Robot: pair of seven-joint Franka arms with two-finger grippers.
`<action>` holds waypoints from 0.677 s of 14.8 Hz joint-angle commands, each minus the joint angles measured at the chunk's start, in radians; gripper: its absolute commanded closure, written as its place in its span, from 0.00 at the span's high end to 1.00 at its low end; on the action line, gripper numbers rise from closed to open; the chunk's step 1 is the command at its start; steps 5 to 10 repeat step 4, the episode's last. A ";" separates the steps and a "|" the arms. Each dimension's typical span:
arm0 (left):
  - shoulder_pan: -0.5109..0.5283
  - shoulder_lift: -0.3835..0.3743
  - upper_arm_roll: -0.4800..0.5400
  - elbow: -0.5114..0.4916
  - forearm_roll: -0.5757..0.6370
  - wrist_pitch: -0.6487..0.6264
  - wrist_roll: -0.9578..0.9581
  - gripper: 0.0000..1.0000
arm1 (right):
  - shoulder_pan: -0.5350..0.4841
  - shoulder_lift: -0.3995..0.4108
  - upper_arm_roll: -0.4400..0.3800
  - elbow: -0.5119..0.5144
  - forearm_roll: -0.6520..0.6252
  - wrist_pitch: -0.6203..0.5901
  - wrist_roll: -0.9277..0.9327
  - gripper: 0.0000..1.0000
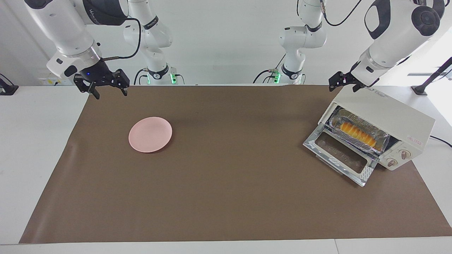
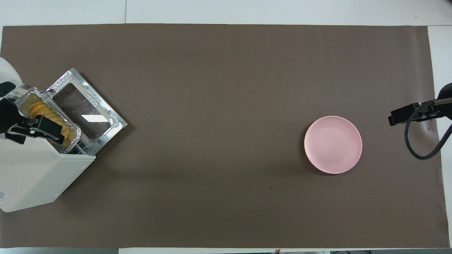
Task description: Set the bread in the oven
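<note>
The yellow-orange bread (image 1: 356,133) lies in a crinkled foil tray (image 1: 379,139) on the rack inside the cream-white oven (image 1: 388,109), at the left arm's end of the table. The oven's glass door (image 1: 340,155) is dropped open. In the overhead view the bread (image 2: 37,108) shows in the oven (image 2: 31,176) mouth, partly covered by my left gripper (image 2: 35,129). My left gripper (image 1: 343,86) is open and empty, up over the oven's top edge. My right gripper (image 1: 109,92) is open and empty, raised at the right arm's end of the table; it also shows in the overhead view (image 2: 406,114).
An empty round pink plate (image 1: 150,134) sits on the brown mat (image 1: 226,197) toward the right arm's end; it also shows in the overhead view (image 2: 333,144). The oven's two knobs (image 1: 398,157) face the same way as the door. A power cable runs off beside the oven.
</note>
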 commanded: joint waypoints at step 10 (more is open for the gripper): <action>0.016 -0.016 -0.024 -0.018 0.018 0.040 0.009 1.00 | -0.012 -0.022 0.007 -0.020 0.000 -0.004 -0.024 1.00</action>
